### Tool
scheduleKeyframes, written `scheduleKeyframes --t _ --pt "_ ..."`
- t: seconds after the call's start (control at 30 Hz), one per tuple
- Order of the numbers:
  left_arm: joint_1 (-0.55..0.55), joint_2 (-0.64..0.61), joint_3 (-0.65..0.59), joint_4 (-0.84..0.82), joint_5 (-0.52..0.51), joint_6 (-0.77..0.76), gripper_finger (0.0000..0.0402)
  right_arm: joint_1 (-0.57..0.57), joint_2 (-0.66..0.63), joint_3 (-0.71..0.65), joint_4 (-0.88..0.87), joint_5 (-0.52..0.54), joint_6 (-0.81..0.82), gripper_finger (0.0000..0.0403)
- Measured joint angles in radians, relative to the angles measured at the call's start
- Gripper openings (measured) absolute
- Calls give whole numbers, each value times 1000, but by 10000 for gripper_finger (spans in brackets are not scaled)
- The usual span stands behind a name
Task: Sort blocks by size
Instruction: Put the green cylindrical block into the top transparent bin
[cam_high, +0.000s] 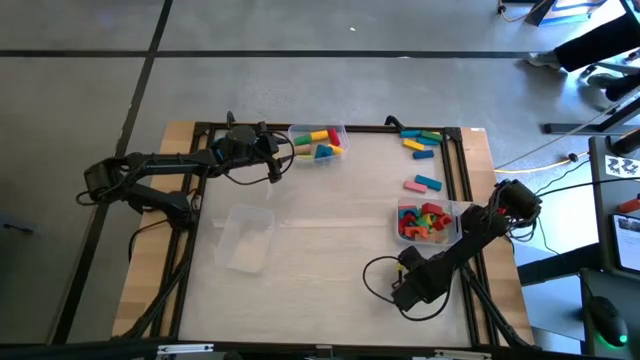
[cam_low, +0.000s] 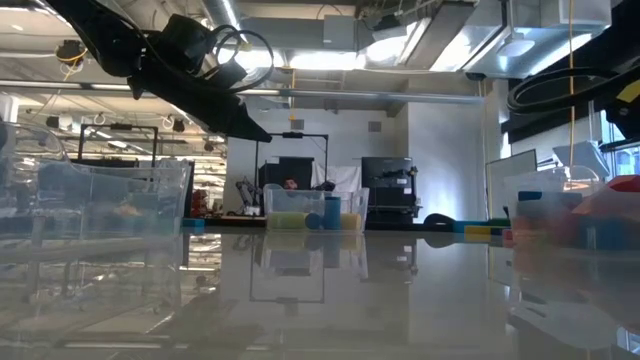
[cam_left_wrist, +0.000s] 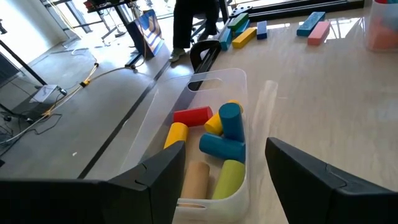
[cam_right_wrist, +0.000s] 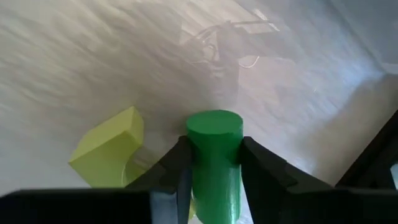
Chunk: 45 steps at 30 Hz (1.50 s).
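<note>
No lettering, label, brand, number or sign can be read in any view: not on the blocks (cam_high: 422, 222), the clear bins (cam_left_wrist: 232, 84), the table (cam_high: 330, 225) or the equipment in the room behind.

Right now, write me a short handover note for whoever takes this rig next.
Right pincer: shut on a green cylinder, beside a yellow block.
Left pincer: open, over the far bin.
Done: far bin holds cylinders; the right-hand bin holds small mixed blocks.
Left: loose bars near the table's right side and far corner; the near-left bin holds no block that shows.
</note>
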Motion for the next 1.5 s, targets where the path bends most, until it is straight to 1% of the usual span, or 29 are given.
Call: scheduleKeyframes --t 0.17,0.3,0.53,0.6,0.8,0.93,1.1,1.3,1.5 --pt "0 0 0 0 0 0 218 -1 0 1 0 -11 -1 118" --pt "0 0 0 0 0 0 218 -1 3 30 -33 -26 -28 116" --pt "0 0 0 0 0 0 218 -9 3 135 -171 -21 -57 114" --pt "0 0 0 0 0 0 218 -18 3 172 -218 6 -70 114" --pt "0 0 0 0 0 0 218 -62 2 257 -242 142 -123 114" --pt "0 0 0 0 0 3 218 -110 2 296 -231 228 -202 114" --pt "0 0 0 0 0 3 218 -184 2 318 -202 327 -337 114" --pt "0 0 0 0 0 3 218 -289 2 319 -130 402 -511 114" --pt "0 0 0 0 0 -1 218 -377 2 319 -60 437 -683 115"
